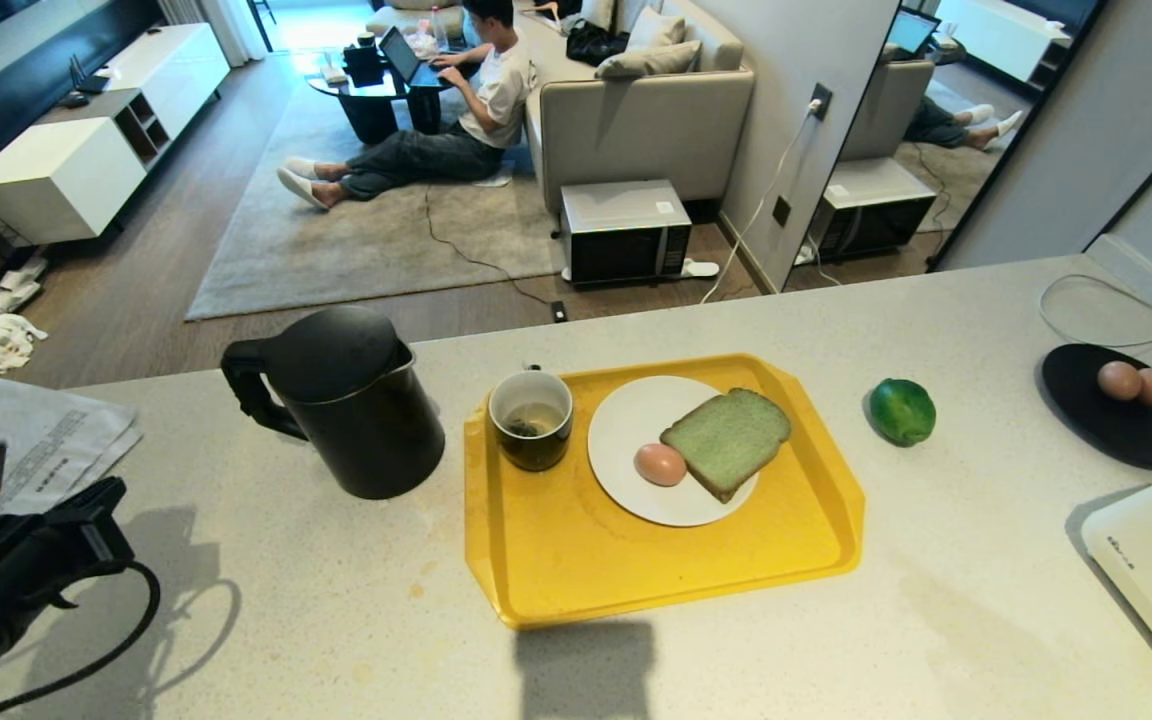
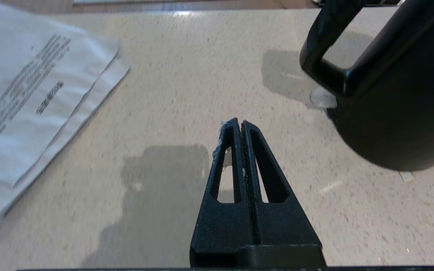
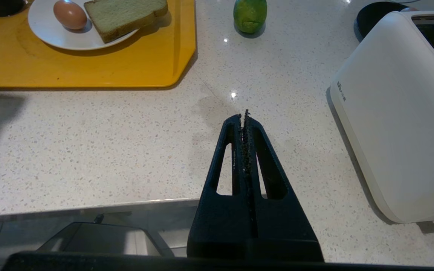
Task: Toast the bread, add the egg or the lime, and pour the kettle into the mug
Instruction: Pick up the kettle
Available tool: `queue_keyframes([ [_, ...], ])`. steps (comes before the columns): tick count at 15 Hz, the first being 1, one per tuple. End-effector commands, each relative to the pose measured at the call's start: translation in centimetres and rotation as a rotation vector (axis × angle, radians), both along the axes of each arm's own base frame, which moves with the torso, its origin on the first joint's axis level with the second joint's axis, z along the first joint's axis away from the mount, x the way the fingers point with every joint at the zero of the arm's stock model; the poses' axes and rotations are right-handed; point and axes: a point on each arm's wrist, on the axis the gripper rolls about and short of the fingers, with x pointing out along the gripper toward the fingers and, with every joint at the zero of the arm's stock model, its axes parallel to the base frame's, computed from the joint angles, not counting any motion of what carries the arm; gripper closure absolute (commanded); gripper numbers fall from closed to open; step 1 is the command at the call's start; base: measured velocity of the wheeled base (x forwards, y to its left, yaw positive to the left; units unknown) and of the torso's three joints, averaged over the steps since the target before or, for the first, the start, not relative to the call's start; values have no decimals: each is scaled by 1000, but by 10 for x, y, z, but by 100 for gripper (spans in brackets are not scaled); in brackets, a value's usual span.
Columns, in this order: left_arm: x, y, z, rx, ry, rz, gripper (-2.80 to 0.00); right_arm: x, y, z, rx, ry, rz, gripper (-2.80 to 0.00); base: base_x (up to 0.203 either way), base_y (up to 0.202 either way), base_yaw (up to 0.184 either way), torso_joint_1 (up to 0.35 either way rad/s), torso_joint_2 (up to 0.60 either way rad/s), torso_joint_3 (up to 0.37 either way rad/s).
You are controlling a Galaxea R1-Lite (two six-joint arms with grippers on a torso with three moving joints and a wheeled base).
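Papers flank the left gripper; kettle stands near.

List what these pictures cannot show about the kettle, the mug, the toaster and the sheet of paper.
- Kettle: water level hidden by its lid and black wall; left wrist view cuts off its top.
- Mug: liquid too dark and small to judge in head view; the right wrist view's edge cuts it off.
- Toaster: cut by the frame edge in both views; slots barely visible.
- Paper: print too blurred to read.
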Motion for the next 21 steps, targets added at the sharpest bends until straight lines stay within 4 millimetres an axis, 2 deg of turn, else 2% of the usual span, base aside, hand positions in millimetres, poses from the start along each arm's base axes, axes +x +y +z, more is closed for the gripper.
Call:
queue_keyframes([
  [1,17,5,0,42,-19,-43,0,0,0,0,0,3,0,0,0,0,0,0,0,0],
  [6,30,-2,0,73,-8,-126,0,0,0,0,0,3,0,0,0,0,0,0,0,0],
  [7,31,-4,-1,68,0,-132,-280,0,0,0,0,3,0,0,0,0,0,0,0,0],
  [15,40,-13,-10,-20,23,-171,-280,0,0,0,0,3,0,0,0,0,0,0,0,0],
  [21,71,-11,-2,2,-48,-234,-280,0,0,0,0,3,0,0,0,0,0,0,0,0],
])
